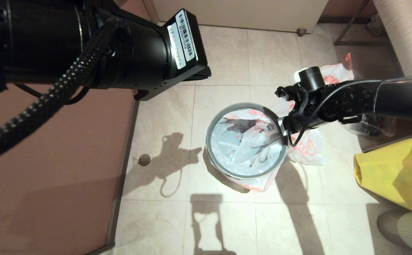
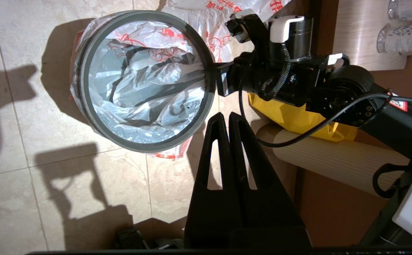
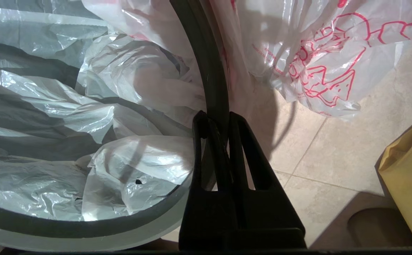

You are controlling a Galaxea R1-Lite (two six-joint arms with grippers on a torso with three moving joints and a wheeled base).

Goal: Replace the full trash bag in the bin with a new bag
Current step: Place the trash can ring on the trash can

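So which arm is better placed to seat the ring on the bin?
Right, probably. The right gripper is shut on the ring at the bin's edge; the left gripper is shut on nothing, beside the bin.

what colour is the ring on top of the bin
Grey; the ring shows best in the left wrist view.

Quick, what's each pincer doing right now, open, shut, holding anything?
Left pincer: shut, holding nothing, above the floor beside the bin.
Right pincer: shut on the bin's grey ring.
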